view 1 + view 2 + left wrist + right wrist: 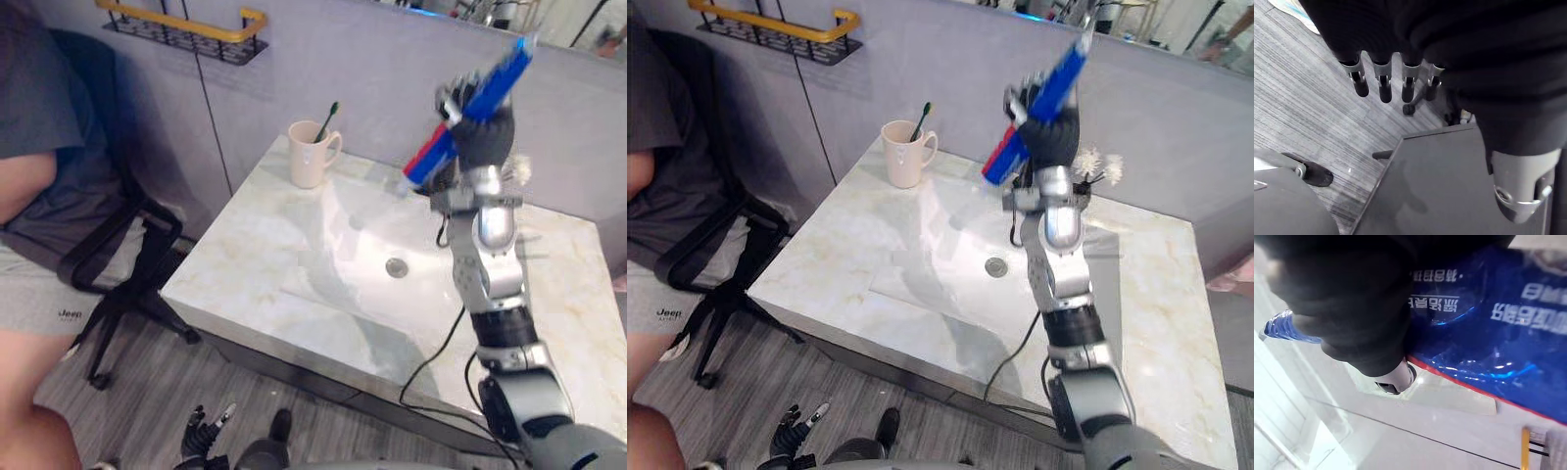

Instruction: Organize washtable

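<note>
Toothpaste tube (472,110), blue with a red band toward its lower end, is held aloft over the back of the sink basin (364,240), tilted, its pale-tipped end raised up and to the right and its blue-and-red lower end pointed down toward the basin. It is clasped by the right hand (484,135), whose fingers are curled round the tube's middle; in the right wrist view the blue tube (1484,328) is seen pressed against the dark cover, with one fingertip (1396,380) wrapped under its red edge. The tube is clear of the surface, touching nothing but the hand. The washtable (245,269), a pale marbled top, is seen with a drain (396,266) set in the basin floor. A cream mug (310,157) is stood at the far left corner, with a green-headed toothbrush (328,117) leaned in it. A small white tufted item (1095,164) is noted just behind the right hand; what it is cannot be told. The left hand (208,429) is hung low beside the table's near edge, above the grey plank floor (1298,112), its fingers (1385,87) loosely straight and holding nothing. A wall shelf (186,27) with a yellow rail is mounted up left. A person (34,186) is seated on a black office chair (127,259), left of the table.
</note>
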Robot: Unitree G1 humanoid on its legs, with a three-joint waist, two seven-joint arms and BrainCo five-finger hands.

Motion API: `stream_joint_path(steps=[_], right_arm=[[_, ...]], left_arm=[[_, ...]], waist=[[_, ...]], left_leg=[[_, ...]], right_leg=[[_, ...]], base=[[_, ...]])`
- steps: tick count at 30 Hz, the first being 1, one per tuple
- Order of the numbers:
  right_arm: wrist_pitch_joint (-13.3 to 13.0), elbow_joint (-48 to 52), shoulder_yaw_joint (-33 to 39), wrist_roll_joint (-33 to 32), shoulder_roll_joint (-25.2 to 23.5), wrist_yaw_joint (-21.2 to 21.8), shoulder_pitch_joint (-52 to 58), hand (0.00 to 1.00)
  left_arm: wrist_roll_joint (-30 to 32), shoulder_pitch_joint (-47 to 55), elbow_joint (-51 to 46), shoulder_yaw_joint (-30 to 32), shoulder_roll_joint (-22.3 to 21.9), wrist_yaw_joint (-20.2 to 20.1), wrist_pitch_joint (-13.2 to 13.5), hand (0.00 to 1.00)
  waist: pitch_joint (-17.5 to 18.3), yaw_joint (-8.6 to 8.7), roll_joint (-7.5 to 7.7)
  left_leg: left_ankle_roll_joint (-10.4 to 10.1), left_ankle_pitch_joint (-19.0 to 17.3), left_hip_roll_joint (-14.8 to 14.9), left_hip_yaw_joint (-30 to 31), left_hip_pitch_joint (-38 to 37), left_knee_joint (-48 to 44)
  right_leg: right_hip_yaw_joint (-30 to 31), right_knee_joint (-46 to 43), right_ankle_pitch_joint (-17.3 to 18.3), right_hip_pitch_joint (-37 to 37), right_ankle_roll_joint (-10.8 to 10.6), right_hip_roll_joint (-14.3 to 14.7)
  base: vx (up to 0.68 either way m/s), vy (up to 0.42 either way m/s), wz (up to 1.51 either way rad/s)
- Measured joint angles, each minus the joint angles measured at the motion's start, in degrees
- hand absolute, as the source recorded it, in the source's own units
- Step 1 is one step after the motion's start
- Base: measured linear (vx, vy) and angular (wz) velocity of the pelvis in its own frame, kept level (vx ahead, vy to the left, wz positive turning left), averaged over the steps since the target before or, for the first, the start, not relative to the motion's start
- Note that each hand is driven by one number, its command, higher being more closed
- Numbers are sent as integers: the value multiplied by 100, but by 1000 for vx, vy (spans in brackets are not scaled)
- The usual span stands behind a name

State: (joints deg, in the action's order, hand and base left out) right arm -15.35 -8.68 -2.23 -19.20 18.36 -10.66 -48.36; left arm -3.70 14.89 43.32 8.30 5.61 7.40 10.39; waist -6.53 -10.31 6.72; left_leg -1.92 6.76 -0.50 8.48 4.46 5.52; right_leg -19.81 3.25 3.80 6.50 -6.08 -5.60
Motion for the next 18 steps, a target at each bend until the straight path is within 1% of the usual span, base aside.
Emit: stream_joint_path(steps=[3,5,6,7,8,10,11,12,13,14,15,18], right_arm=[[-4,-309,-4,280,69,-232,-571,100],[-5,-486,0,674,91,-606,-1041,100],[-8,-517,0,758,125,-690,-1122,100],[-1,-600,2,1032,247,-897,-1276,100],[0,-633,4,1137,319,-988,-1343,100],[29,-823,2,1585,389,-1292,-1616,100],[46,-869,4,1668,393,-1332,-1678,100],[66,-985,1,1838,415,-1433,-1794,100],[104,-1172,-9,1998,416,-1524,-1955,100],[117,-1272,-15,2036,416,-1558,-2039,100],[188,-1435,-18,2126,436,-1615,-2188,100],[330,-1773,-95,2220,468,-1741,-2499,100]], left_arm=[[-1,-30,-7,-153,43,-3,27,0],[1,-47,-26,-188,87,-2,33,0],[2,-59,-25,-199,93,-3,33,0],[5,-127,-25,-229,135,1,35,0],[5,-169,-27,-269,136,4,41,0],[6,-271,-27,-388,160,19,94,0],[6,-285,-32,-398,170,19,117,0],[6,-316,-42,-423,197,23,137,0],[5,-343,-51,-426,198,29,143,0],[6,-359,-50,-428,200,29,144,0],[6,-389,-49,-468,230,31,143,0],[4,-432,-48,-617,270,43,147,0]], waist=[[-48,-37,-2],[-196,-57,9],[-207,-76,12],[-275,-123,6],[-322,-166,2],[-433,-236,-2],[-457,-253,-3],[-494,-315,-3],[-568,-328,-8],[-598,-329,-9],[-626,-326,-9],[-729,-412,-12]], left_leg=[[-15,29,-2,92,132,1],[-31,52,11,126,200,0],[-38,57,15,162,237,0],[-56,90,13,241,287,-1],[-62,101,14,249,302,-1],[-80,142,20,375,411,-2],[-81,149,22,393,433,-2],[-93,161,30,410,483,-3],[-105,172,30,451,498,-3],[-114,179,31,477,514,-3],[-127,199,32,543,589,-3],[-146,218,54,565,680,-5]], right_leg=[[-67,0,0,-98,0,18],[-117,-1,0,-142,1,41],[-139,-2,0,-170,1,47],[-216,-1,0,-184,1,59],[-246,-1,1,-186,2,67],[-363,0,4,-242,7,97],[-379,0,5,-255,8,105],[-395,1,5,-297,8,118],[-441,2,6,-294,10,128],[-471,3,11,-296,18,135],[-530,3,19,-340,33,151],[-539,3,21,-428,36,177]], base=[[-13,-14,14],[-31,-15,11],[-25,-21,20],[-11,-20,22],[-15,-22,27],[-19,-19,24],[-18,-20,17],[-15,-17,14],[-17,-15,14],[-19,-17,22],[-16,-16,17],[-4,-5,5]])
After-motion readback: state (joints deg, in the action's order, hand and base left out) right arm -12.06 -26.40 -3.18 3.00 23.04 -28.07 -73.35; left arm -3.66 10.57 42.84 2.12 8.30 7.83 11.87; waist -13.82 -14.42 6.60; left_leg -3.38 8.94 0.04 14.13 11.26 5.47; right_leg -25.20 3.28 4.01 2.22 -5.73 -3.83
